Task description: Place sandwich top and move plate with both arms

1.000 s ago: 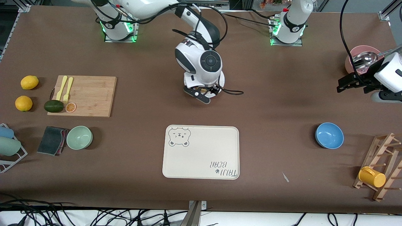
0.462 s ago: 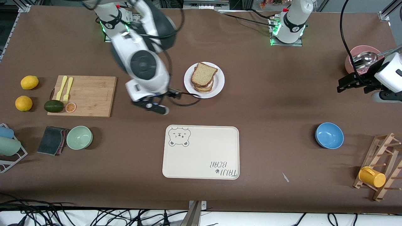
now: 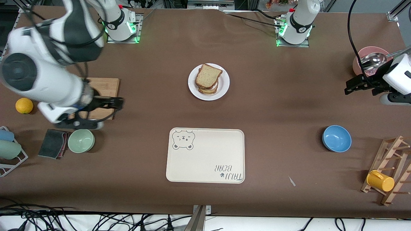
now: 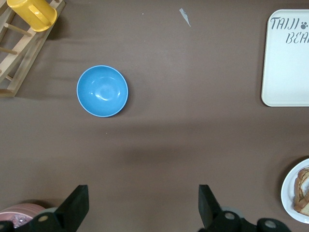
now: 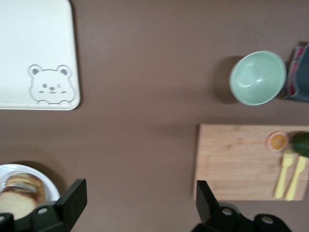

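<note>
The white plate (image 3: 225, 86) stands mid-table, nearer to the arms' bases than the bear tray. A stacked sandwich lies on it, with the sandwich top (image 3: 208, 75), a speckled brown slice, uppermost. My right gripper (image 3: 108, 113) hangs open and empty in the air over the cutting board's corner, well away from the plate. The right wrist view shows its open gripper (image 5: 140, 192) over bare table, with the plate (image 5: 47, 180) and the sandwich top (image 5: 17, 200) at the frame's edge. My left gripper (image 3: 348, 87) waits open and empty beside the pink bowl, and the left wrist view shows its gripper (image 4: 142, 195) over bare table and the plate (image 4: 288, 187) at the edge.
A cream bear tray (image 3: 205, 155) lies nearer the camera than the plate. The right arm's end holds a cutting board (image 3: 104, 86), green bowl (image 3: 81, 140), dark cloth (image 3: 53, 142) and lemon (image 3: 24, 106). The left arm's end holds a blue bowl (image 3: 336, 138), pink bowl (image 3: 361, 62) and rack with yellow mug (image 3: 380, 180).
The right arm has swung away from over the plate toward its own end of the table, uncovering the plate and the stacked sandwich. The left arm has not moved.
</note>
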Robot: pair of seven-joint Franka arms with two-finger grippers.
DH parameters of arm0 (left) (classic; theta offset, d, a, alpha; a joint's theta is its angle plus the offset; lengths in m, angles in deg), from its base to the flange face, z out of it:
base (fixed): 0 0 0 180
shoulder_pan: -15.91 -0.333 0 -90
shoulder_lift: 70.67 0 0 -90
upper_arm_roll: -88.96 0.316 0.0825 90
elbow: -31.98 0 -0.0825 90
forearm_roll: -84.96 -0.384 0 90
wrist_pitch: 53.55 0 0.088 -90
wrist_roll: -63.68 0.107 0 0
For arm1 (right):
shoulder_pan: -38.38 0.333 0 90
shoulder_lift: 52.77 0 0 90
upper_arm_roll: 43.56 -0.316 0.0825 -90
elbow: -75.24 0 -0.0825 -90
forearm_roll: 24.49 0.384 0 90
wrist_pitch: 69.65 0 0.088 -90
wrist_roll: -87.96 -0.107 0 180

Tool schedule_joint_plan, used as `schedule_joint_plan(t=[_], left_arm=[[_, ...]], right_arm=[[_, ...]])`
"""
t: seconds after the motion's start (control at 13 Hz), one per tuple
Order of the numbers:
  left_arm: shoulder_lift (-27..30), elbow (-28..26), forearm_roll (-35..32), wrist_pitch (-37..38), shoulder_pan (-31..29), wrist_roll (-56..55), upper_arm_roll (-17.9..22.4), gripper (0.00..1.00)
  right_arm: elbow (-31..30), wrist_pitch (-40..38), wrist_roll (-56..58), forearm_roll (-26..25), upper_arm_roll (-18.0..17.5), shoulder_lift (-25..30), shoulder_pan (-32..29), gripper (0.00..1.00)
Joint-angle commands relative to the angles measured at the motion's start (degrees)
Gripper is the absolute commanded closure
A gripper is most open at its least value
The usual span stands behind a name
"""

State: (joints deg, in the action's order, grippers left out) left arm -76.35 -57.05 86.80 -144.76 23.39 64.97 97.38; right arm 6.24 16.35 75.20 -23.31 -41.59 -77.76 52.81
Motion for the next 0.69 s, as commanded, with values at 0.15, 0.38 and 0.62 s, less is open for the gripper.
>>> schedule_joint_plan(t=[0.15, 0.38, 0.62], left_arm=[[0.7, -0.9, -1.6, 0.3, 0.1, 0.0, -0.1, 0.00], [0.7, -1.0, -1.6, 0.3, -0.1, 0.1, -0.1, 0.00], [0.7, -1.1, -1.6, 0.4, -0.1, 0.0, -0.1, 0.00]], right_arm=[[-1.6, -2.3, 14.8, 1.7, 11.8, 2.3, 0.5, 0.00], [-4.3, -2.5, 20.1, 5.2, 19.0, 5.0, 1.6, 0.00], [-14.6, 0.6, 20.1, 6.0, 16.6, 14.1, -2.6, 0.00]])
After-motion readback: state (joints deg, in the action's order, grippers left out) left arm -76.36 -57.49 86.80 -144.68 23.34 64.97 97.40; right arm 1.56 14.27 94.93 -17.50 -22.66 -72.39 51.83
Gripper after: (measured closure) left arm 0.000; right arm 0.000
